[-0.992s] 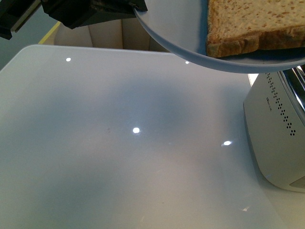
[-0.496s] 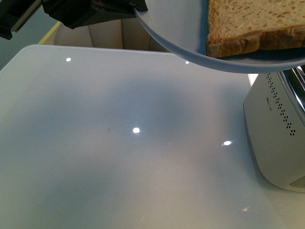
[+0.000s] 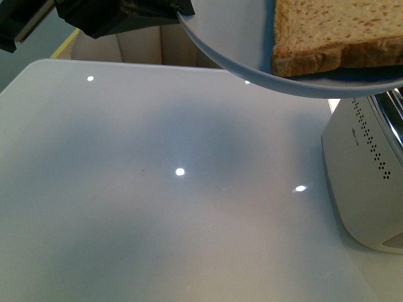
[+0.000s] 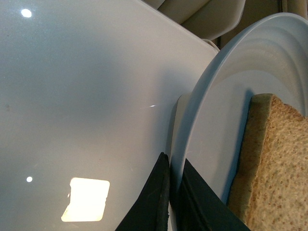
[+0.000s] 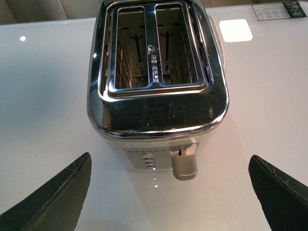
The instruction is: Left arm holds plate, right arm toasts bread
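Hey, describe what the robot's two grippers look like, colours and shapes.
The left gripper is black, blocky and angular, with a pale strip on one part; its fingers are flat, tapering wedges. The right gripper shows two dark, pointed fingers with faint pale scratches.

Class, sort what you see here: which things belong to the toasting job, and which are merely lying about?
In the job: plate, bread on it, toaster, left gripper clamping the plate's rim, open right gripper facing the toaster.
Lying about: printed card on the table, cream furniture behind it.
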